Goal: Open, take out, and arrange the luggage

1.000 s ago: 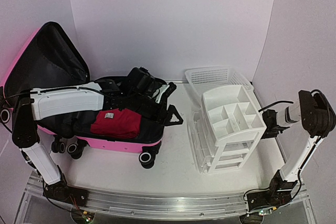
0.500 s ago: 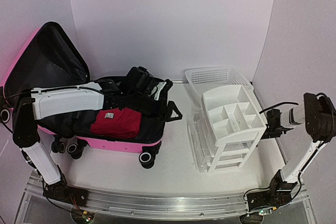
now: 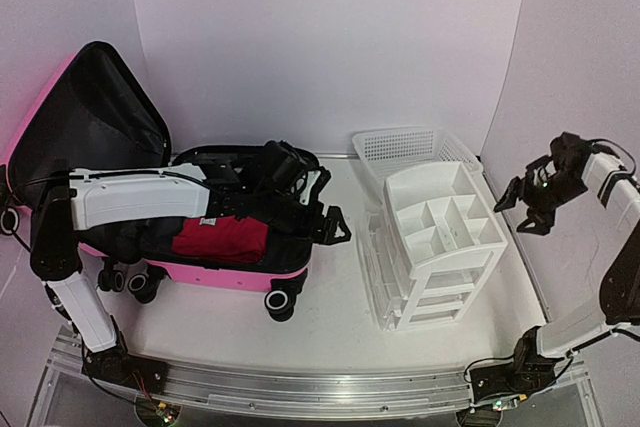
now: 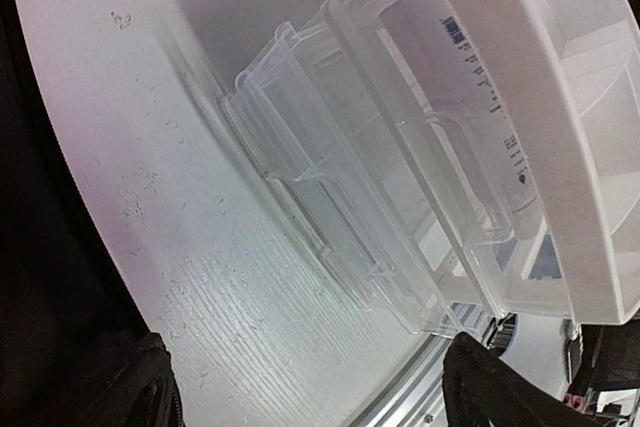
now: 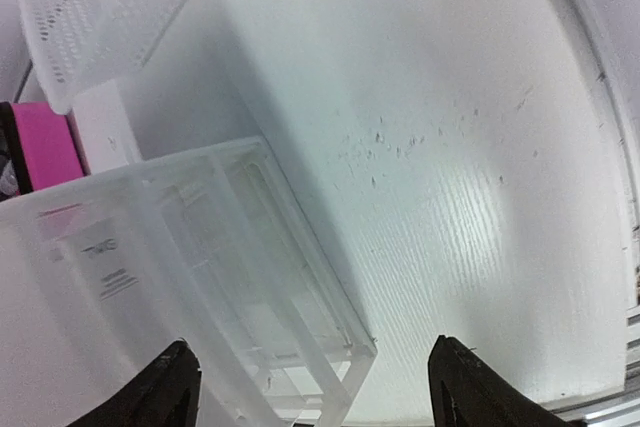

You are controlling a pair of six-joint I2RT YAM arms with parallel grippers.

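The pink luggage (image 3: 235,272) lies on the left side of the table (image 3: 330,332). Its lid (image 3: 90,117) is up, so the opening part looks done. A folded red cloth (image 3: 222,235) is inside it, with dark things that are hard to tell apart. Taking out and arranging are left to do.

The left arm reaches across the luggage. The left claw (image 3: 330,225) hangs past its right edge, spread wide and holding nothing.

Next comes the white drawer organizer (image 3: 440,232), and behind it the white mesh basket (image 3: 405,147). No clothes show in the top tray or the basket.

On the far right, the right claw (image 3: 530,209) is up in the air beside the organizer. It is spread wide and empty too.

The top view shows the whole table and what is in the luggage. The left wrist view shows none of that, only the see-through drawers up close. The right wrist view looks down at the basket, the drawers and a small pink bit of the luggage.
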